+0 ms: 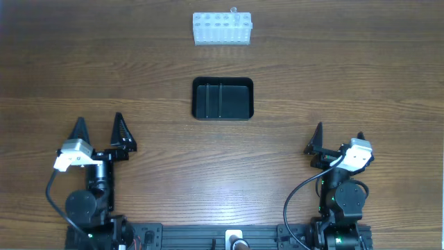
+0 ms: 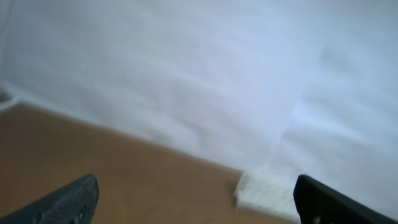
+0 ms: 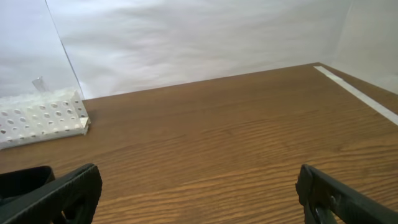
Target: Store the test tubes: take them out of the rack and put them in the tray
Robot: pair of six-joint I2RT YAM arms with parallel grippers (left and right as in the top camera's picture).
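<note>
Wood table [image 1: 388,69]: carries everything; arm bases along the near edge.
White rack [image 1: 221,29]: at the far edge, approx. mid-length. One clear test tube [image 1: 234,10] stands upright toward the rack's right-edge end, top proud of the holes. Other holes look empty.
Black tray [image 1: 223,119]: table ctr, between rack and arms, apart from the rack. Faint lines inside; cannot tell whether tubes or ribs.
L gripper [image 1: 98,118]: near-left corner area, fingers wide apart, empty.
R gripper [image 1: 339,130]: near-right corner area, fingers apart, empty.
Step (est.): first reach to the tube.
Technique: R arm prob. better placed. Descend from above, straddle the exposed top, close gently. Pull straight up so the light rack isn't dragged, then lay the tube flat in the tray.
</note>
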